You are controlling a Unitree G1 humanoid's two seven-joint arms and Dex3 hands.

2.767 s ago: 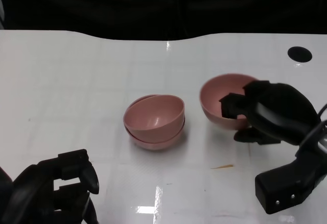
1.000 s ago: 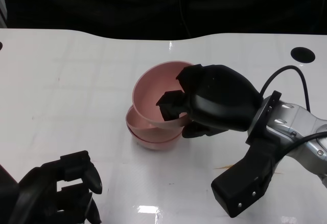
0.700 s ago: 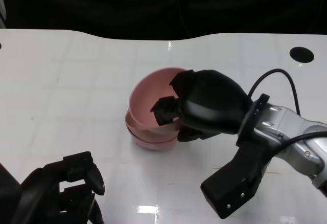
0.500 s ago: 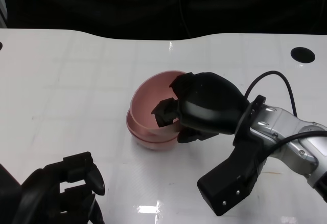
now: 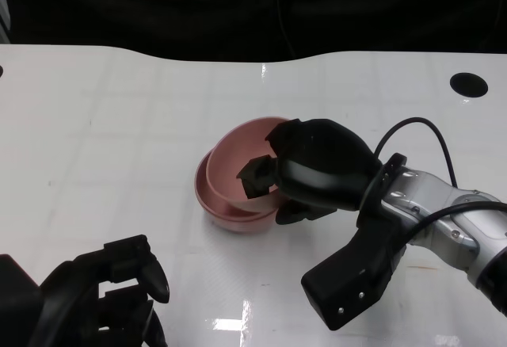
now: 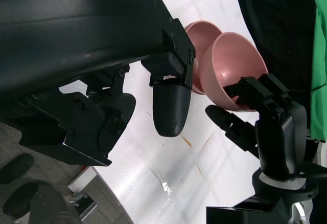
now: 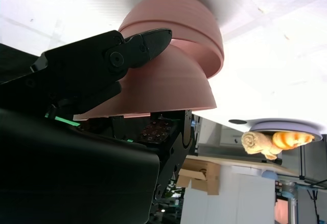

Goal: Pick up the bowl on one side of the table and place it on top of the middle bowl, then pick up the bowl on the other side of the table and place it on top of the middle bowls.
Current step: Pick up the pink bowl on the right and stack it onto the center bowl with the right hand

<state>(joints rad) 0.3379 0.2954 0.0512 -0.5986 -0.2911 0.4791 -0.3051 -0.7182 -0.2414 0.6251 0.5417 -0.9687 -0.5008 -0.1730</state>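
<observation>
Bowl number three point(image 5: 238, 155), the pink one in my right hand point(image 5: 317, 174), is sitting tilted in the mouth of the middle stack point(image 5: 230, 208) at the centre of the white table point(image 5: 103, 117). I've got it pinched at its near-right rim, fingertips hooked inside the wall and the rest of the hand outside, because a rim pinch lets me steer the tilt without blocking the way into the stack. The right wrist view shows the same thing from below: a finger lying along the outer wall of the held bowl, its rounded bottom nested into the wider bowls beneath, and a gap showing on one side. So it's in, but not level; the far-left edge rides high and my side looks low, to my eye because my own fingers are holding it tilted.

My left hand point(image 5: 103, 307) hangs low at the near-left edge of the table, fingers curled in on nothing, well apart from the bowls and out of the way.

By my reckoning this is the last placement, and what's left is letting the fingers off the rim so the bowl drops flat. The risk I see is dragging the rim sideways on the way out and tipping the stack.
</observation>
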